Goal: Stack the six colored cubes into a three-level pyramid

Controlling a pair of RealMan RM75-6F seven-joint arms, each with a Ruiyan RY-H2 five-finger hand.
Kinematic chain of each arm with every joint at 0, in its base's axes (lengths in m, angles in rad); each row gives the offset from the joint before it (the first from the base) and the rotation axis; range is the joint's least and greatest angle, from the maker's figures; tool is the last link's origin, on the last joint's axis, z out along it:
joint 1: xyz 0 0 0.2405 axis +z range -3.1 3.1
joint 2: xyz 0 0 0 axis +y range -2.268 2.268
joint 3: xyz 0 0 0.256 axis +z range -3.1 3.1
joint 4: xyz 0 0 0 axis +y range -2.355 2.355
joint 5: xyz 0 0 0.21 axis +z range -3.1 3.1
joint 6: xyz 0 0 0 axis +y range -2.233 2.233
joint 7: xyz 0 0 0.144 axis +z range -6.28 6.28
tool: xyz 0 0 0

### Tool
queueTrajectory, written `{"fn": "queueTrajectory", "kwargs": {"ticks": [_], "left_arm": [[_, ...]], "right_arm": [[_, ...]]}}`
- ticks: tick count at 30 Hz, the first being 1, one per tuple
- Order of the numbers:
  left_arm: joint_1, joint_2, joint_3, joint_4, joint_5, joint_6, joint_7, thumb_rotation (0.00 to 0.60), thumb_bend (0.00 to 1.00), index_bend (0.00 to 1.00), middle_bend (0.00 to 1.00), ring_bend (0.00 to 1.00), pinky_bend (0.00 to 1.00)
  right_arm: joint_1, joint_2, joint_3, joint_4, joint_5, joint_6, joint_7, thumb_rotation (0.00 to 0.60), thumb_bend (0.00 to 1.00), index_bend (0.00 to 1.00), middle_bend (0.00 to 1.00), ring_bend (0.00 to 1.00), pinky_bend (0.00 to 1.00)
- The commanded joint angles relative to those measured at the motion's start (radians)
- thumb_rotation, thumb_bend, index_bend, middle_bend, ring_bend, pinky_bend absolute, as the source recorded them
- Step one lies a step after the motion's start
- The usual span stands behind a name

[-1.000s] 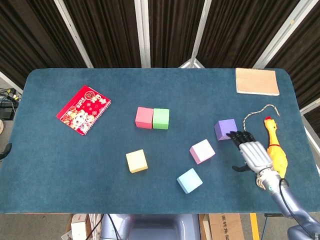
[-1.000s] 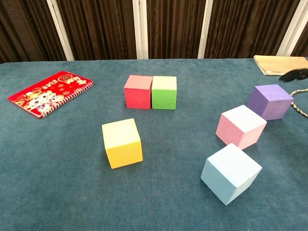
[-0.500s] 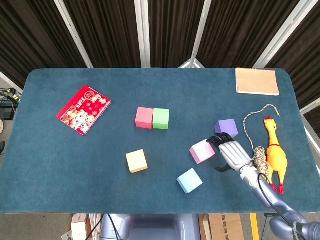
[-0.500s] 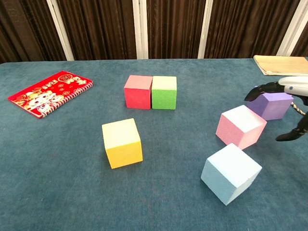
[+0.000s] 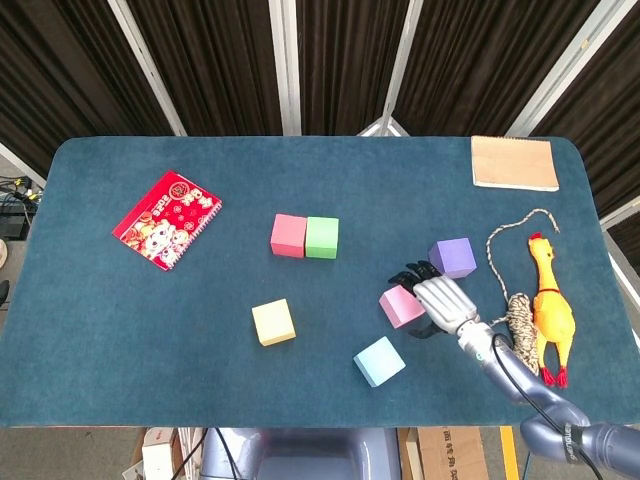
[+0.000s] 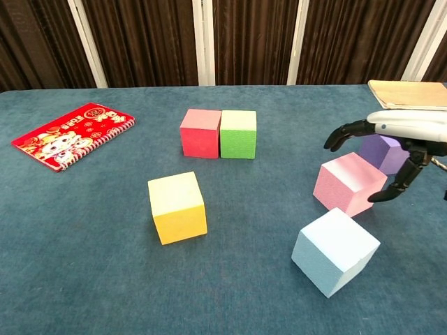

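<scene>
I have the right hand (image 5: pixel 437 297) hovering just over the light pink cube (image 5: pixel 401 306), fingers spread wide and curved downward, holding nothing. In the chest view the fingertips arch above the cube's top while the thumb hangs down at its right side; I cannot tell whether anything is touching it yet. The left hand is not in sight in the chest view; only a fingertip shows at the left edge of the head view.

The red cube (image 5: pixel 288 235) and green cube (image 5: pixel 322 237) sit touching, side by side, toward the far middle of the desk (image 5: pixel 120 320), which looks like the start of the base row. The yellow cube (image 5: pixel 273 322) lies near and left, the light blue cube (image 5: pixel 379 361) nearest, and the purple cube (image 5: pixel 452 257) just beyond the hand on the right.

So I judge the step in hand is picking up the pink cube for the base. Next I need to lower, square the fingers and thumb on opposite faces of this turned cube, close, then carry it left to the green one
</scene>
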Motion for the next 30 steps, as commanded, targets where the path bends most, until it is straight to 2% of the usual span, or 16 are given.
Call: {"fn": "queueTrajectory", "kwargs": {"ticks": [1,9,15,30], "left_arm": [[0.003,-0.003,-0.007,0.002,-0.001,0.000,0.000,0.600,0.32,0.13,0.12,0.01,0.00],[0.012,-0.003,-0.025,-0.002,-0.004,-0.011,-0.001,0.600,0.32,0.13,0.12,0.01,0.00],[0.018,-0.001,-0.038,-0.007,-0.009,-0.021,-0.008,0.600,0.32,0.14,0.12,0.01,0.00],[0.025,-0.006,-0.058,-0.019,-0.013,-0.037,0.001,0.600,0.32,0.14,0.12,0.01,0.00]], "right_arm": [[0.013,-0.011,0.002,0.007,0.001,-0.007,0.003,0.600,0.19,0.21,0.23,0.09,0.00],[0.049,-0.047,0.002,0.053,0.030,-0.030,-0.014,0.600,0.19,0.31,0.29,0.12,0.00],[0.063,-0.069,-0.006,0.094,0.047,-0.038,-0.025,0.600,0.21,0.34,0.31,0.14,0.00],[0.082,-0.103,-0.022,0.171,0.045,-0.038,0.002,0.600,0.27,0.36,0.34,0.16,0.00]]}}
